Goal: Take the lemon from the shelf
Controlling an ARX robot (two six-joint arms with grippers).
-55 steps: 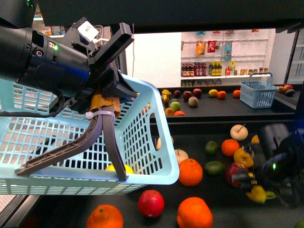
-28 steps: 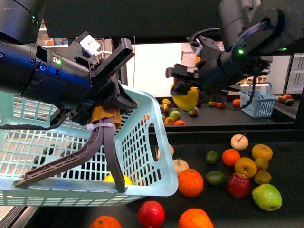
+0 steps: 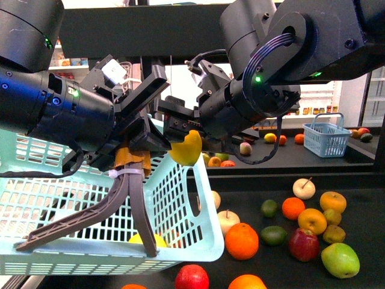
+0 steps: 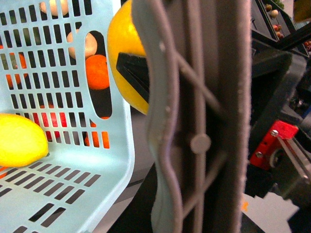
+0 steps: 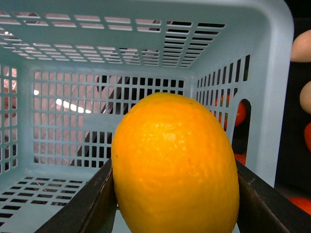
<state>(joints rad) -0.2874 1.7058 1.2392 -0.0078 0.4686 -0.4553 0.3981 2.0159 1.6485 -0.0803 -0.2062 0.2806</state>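
Note:
My right gripper (image 3: 182, 143) is shut on the lemon (image 3: 186, 149), a bright yellow oval fruit, and holds it just above the right rim of the light blue basket (image 3: 180, 198). In the right wrist view the lemon (image 5: 175, 165) sits between the two dark fingers (image 5: 90, 206) with the basket's open inside (image 5: 73, 97) behind it. My left gripper (image 3: 135, 150) is shut on the basket's grey handle (image 4: 194, 145). A second lemon (image 4: 19, 141) lies on the basket floor. The black shelf tier (image 3: 367, 208) lies below and to the right.
Oranges (image 3: 242, 241), a lime (image 3: 274, 235), red (image 3: 304, 244) and green (image 3: 340, 260) apples lie loose on the tier. A small blue basket (image 3: 326, 128) stands on the back tier at right. White store shelves stand far behind.
My right arm has come up from the tier at the lower right with the lemon and moved left, to just above the basket's rim. The basket has barely moved.

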